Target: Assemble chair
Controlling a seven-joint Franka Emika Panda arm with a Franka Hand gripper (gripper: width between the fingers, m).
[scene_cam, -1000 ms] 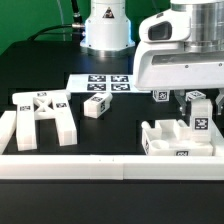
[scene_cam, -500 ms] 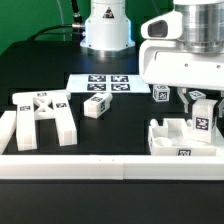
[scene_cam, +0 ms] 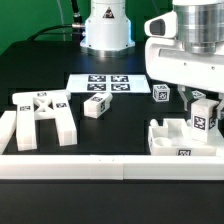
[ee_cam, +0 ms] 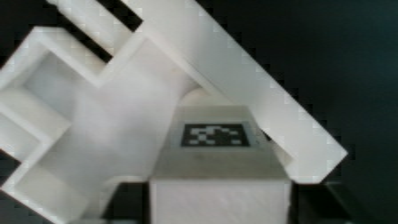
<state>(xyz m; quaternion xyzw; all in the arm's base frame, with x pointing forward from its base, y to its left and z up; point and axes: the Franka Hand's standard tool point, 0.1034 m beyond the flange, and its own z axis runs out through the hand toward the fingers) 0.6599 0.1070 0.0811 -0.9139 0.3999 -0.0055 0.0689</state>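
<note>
Black tabletop: fingers, drifted toward the exterior view's right, straddle the chair's tagged block, possibly loosened, grip unclear.

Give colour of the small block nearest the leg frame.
Small cube-shaped block: matte white with a black-and-white tag; exterior view.

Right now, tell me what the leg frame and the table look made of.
Leg frame: probably plastic, possibly printed; matte white, blocky edges, no glare. Table: black, matte, maybe cloth or a mat; it shows only a faint reflection.
</note>
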